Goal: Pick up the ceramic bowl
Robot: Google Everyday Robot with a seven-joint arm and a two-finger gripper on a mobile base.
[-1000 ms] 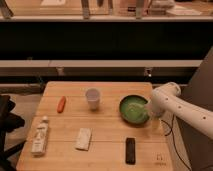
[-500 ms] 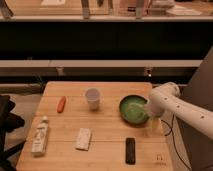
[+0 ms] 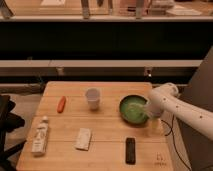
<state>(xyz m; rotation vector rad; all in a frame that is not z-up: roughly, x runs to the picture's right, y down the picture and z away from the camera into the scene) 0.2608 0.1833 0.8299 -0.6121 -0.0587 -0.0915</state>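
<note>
Wooden table (image 3: 107, 131); gripper (image 3: 150, 114) at rim of ceramic bowl (image 3: 131, 109), apparently touching; grasp state unclear.

Lab-like workroom: gripper (image 3: 150, 114) hung over a wooden table (image 3: 105, 127); long counter (image 3: 50, 17) behind it, black chair (image 3: 7, 125) past the table's opposite end

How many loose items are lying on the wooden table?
6: orange stick far left; white cup centre; glossy green ceramic bowl right, gripper at its right rim; white bottle front left; pale packet front centre; black bar front right. The arm may hide more.
</note>
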